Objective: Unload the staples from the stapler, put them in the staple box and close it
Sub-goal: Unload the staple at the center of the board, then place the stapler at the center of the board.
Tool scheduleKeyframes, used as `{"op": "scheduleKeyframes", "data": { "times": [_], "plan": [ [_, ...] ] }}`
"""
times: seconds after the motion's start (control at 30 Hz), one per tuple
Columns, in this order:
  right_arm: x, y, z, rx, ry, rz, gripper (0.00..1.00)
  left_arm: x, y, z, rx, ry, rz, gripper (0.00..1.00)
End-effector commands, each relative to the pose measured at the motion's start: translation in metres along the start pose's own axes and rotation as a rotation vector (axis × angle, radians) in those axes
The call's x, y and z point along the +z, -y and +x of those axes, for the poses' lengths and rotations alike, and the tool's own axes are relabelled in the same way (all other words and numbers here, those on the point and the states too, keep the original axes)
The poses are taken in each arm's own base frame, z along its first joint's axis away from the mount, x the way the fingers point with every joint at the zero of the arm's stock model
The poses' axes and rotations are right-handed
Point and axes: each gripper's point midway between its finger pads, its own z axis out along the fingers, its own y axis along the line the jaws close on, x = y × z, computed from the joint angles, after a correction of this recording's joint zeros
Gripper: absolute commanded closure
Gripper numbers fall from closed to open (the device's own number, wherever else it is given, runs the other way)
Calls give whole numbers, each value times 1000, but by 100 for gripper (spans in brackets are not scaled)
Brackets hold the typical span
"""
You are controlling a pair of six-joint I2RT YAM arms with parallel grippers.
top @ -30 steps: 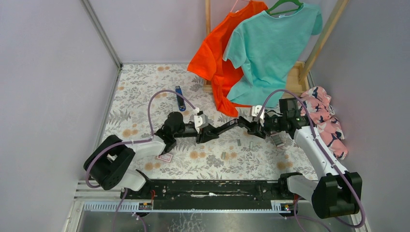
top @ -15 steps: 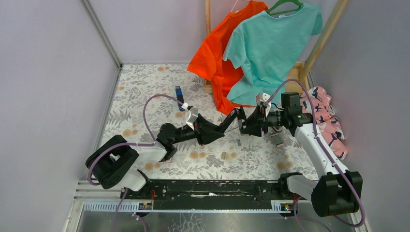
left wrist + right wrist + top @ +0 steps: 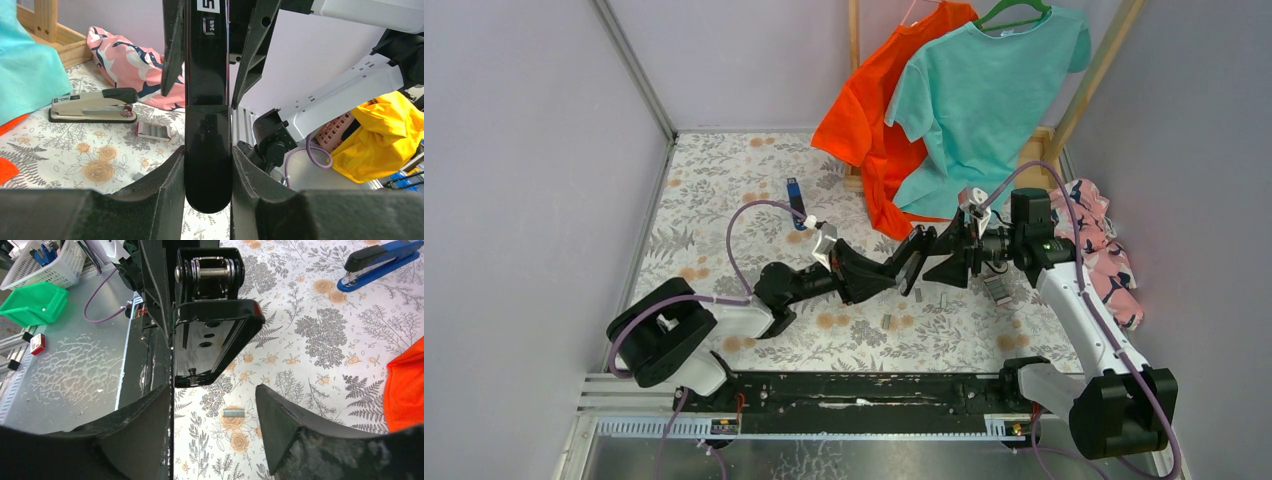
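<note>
The black stapler (image 3: 894,266) hangs above the floral table, and my left gripper (image 3: 860,272) is shut on its rear end. In the left wrist view its glossy body (image 3: 207,150) fills the gap between my pads. My right gripper (image 3: 938,258) is open at the stapler's far end. In the right wrist view the hinged metal end (image 3: 212,335) sits just ahead of my fingertips (image 3: 287,415), against the left one and clear of the right. Short silvery staples (image 3: 233,413) lie on the table below, several in the top view (image 3: 917,294).
A blue-and-black bar (image 3: 796,203) lies at the back left. A beige stapler (image 3: 92,106) and a small red-and-white box (image 3: 153,131) lie near the pink cloth (image 3: 1099,250). Orange and teal shirts (image 3: 964,100) hang on a wooden rack behind.
My right gripper's jaws have widened and come off the stapler's end. Both arms have risen, and the stapler has folded shorter and tilted up in my left gripper.
</note>
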Motion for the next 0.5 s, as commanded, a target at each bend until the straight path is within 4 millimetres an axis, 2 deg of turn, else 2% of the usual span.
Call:
{"op": "scheduleKeyframes", "data": {
  "times": [0.0, 0.13, 0.47],
  "plan": [
    [-3, -8, -15, -56, 28, -13, 25, 6, 28, -41, 67, 152, 96, 100],
    [-4, -8, -16, -70, 24, 5, 16, 1, 30, -44, 83, 164, 86, 100],
    [-5, -1, -13, -73, 6, 49, 8, -16, 26, -41, 86, 167, 16, 100]
  ]
}}
